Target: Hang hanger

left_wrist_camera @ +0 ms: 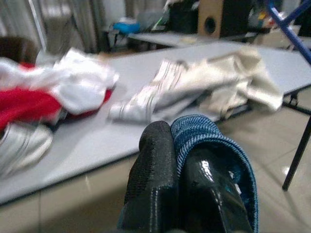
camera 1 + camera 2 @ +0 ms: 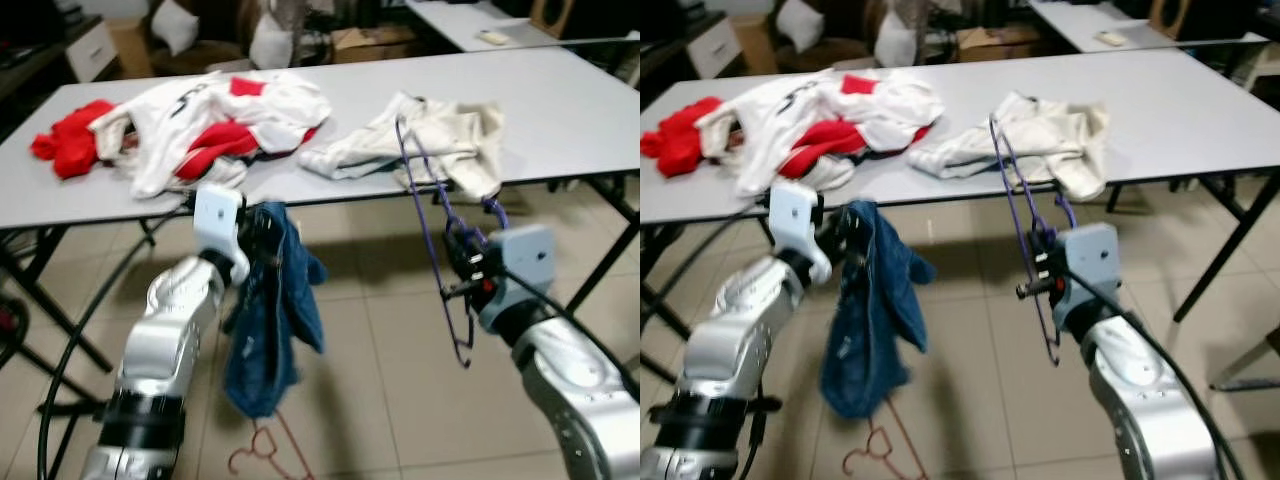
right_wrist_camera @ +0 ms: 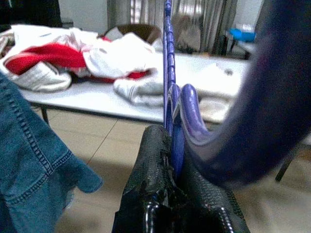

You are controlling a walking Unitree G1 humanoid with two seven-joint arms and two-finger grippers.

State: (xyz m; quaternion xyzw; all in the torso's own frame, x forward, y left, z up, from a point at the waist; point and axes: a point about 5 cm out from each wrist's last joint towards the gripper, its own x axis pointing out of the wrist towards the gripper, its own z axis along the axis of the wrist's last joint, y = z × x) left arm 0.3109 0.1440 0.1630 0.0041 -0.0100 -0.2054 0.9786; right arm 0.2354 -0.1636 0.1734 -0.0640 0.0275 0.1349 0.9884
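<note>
- The right gripper [image 2: 462,268] is gripping the purple hanger [image 2: 432,215]; in the right wrist view its fingers [image 3: 151,160] are pinching the wire, jaws clamped on it.
- The hanger is standing roughly upright in front of the table [image 2: 560,100], its top reaching up across the beige garment [image 2: 440,140] at the table's edge and its lower end hanging below the gripper.
- The left gripper [image 2: 262,232] is holding the jeans [image 2: 270,320]; in the left wrist view its jaws are pressing together on a fold of denim, and the rest is dangling towards the floor.
- A red hanger [image 2: 265,450] is lying on the floor below the jeans.
- A red-and-white pile [image 2: 200,125] is sitting on the table's left part.
- Judging by this, the robot is at the stage of bringing garment and hanger together before any hanging.
- The next move is probably calling for the two grippers to close in, so the hanger can be threaded into the jeans; no rail for hanging is showing.
</note>
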